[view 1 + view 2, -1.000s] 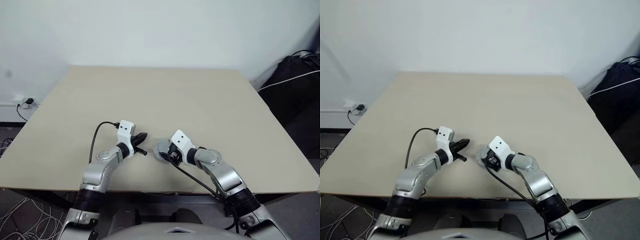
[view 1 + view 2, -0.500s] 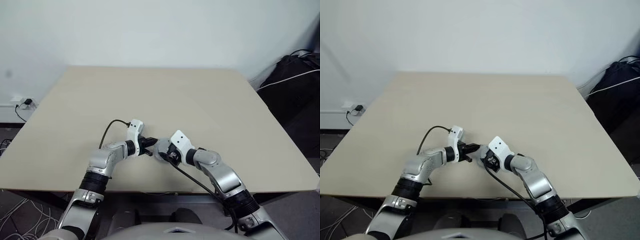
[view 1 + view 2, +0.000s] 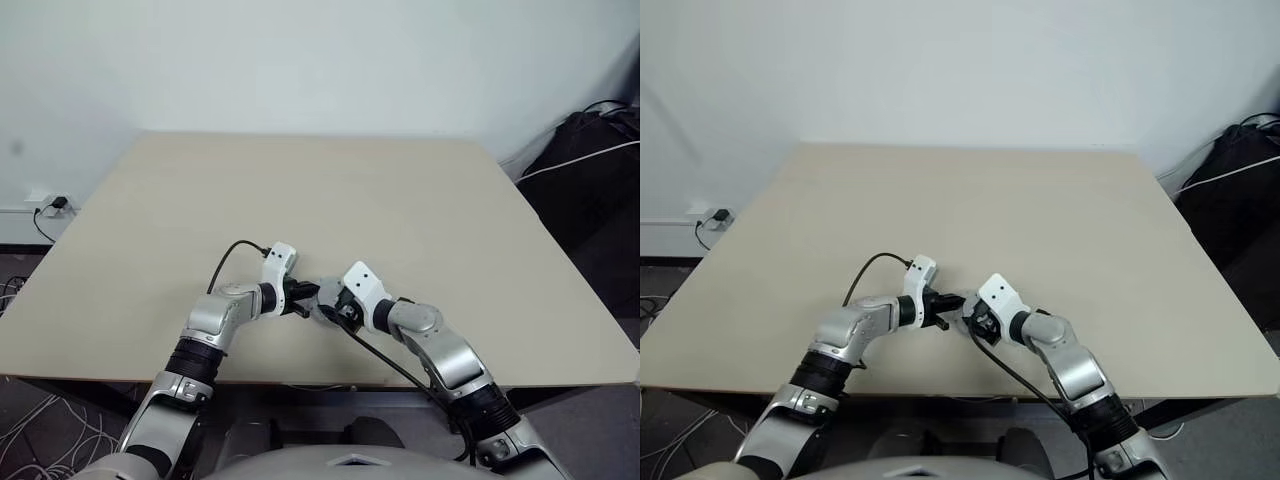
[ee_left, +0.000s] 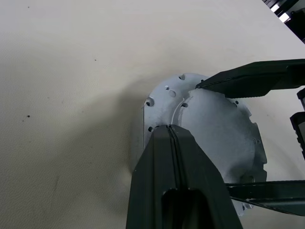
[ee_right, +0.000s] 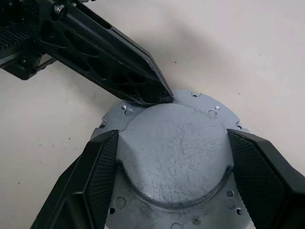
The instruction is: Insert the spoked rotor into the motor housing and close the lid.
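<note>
Though flat, lid (image 5: 176, 157) betw right gripper (image 5: 171, 162)

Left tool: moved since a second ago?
Yes. The left tool, shut, has moved a little way right to the lid, its tip now at the lid's rim beside the right tool.

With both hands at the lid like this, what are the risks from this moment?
1. The shut left hand presses its tip on one side of the lid, off its centre; the lid may tip or seat crooked.
2. The right hand grips the raised centre on a smooth, curved face, so the lid may slip out.
3. The two hands are very close together on the table and may collide.
</note>
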`<state>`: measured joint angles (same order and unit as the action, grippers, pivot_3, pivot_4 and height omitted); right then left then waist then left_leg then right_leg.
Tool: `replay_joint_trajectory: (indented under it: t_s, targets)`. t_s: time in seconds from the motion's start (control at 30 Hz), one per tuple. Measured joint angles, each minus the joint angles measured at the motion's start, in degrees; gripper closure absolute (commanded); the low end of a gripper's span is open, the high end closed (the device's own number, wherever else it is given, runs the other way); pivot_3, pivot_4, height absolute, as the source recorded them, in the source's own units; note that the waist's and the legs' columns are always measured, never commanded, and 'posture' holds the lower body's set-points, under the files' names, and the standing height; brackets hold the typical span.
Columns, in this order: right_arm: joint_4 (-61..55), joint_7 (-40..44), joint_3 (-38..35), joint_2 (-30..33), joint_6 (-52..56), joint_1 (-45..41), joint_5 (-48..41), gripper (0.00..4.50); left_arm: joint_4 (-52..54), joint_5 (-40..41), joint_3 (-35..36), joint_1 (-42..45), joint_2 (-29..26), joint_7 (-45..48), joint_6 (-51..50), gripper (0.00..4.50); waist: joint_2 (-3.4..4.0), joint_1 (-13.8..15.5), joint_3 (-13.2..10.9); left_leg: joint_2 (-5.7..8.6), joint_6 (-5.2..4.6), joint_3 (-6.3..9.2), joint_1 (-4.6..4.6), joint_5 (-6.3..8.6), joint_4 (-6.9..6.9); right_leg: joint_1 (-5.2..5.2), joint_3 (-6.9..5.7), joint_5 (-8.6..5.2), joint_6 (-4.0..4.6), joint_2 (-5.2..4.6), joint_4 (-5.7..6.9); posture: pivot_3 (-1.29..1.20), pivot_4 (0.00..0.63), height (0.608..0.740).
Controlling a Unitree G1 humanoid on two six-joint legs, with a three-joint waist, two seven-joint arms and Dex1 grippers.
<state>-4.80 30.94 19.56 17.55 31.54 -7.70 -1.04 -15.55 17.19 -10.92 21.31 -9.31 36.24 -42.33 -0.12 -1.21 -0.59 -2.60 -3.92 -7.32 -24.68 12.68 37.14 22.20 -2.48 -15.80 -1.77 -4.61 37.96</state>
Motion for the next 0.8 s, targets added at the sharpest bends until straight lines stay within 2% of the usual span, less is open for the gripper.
replay_joint_trajectory:
  t_s: [0.1, 0.33, 0.47, 0.6, 0.8]
  targets:
    - [-1.25, 0.30, -1.26, -0.22, 1.13, 1.03, -1.52, 0.01, 0.05, -0.33, -0.24, -0.02, 0.21, 0.00, -0.04, 4.50, -0.01, 0.05, 0.00, 0.01, 0.00, 0.01, -0.03, 0.00, -0.07, 0.02, 0.01, -0.01, 0.01, -0.02, -0.08, 0.00, 0.000, 0.740]
    - [-9.70, 0.03, -3.39, 2.08, 4.70, 6.30, -3.31, 0.01, 0.26, -0.34, -0.30, -0.10, 0.32, 0.07, -0.07, 4.50, -0.01, 0.20, 0.00, 0.02, 0.00, 0.00, -0.24, 0.01, -0.11, 0.26, 0.02, -0.03, 0.05, -0.08, -0.08, 0.00, 0.000, 0.740]
    - [-16.70, -1.21, -7.11, 2.51, 6.69, 9.52, -5.11, 0.01, 0.29, -0.35, -0.31, -0.14, 0.37, 0.08, 0.00, 4.50, -0.01, 0.24, -0.01, 0.02, -0.01, 0.01, -0.25, 0.01, -0.10, 0.28, 0.02, -0.03, 0.06, -0.08, -0.07, 0.00, 0.000, 0.740]
    - [-18.49, -5.60, -13.58, -2.45, 9.80, 12.49, -8.14, 0.01, 0.29, -0.39, -0.38, -0.14, 0.46, 0.14, 0.14, 4.50, -0.02, 0.46, -0.01, 0.02, -0.01, 0.02, -0.26, 0.01, -0.12, 0.28, 0.01, -0.03, 0.06, -0.08, -0.07, 0.00, 0.000, 0.740]
    - [-16.81, -10.09, -19.02, -11.54, 17.82, 14.52, -15.15, 0.01, 0.28, -0.61, -0.39, -0.14, 0.55, 0.32, 0.37, 4.50, 0.01, 0.40, -0.01, 0.02, -0.01, 0.01, -0.27, 0.01, -0.12, 0.29, 0.02, -0.03, 0.05, -0.08, -0.06, 0.00, 0.000, 0.740]
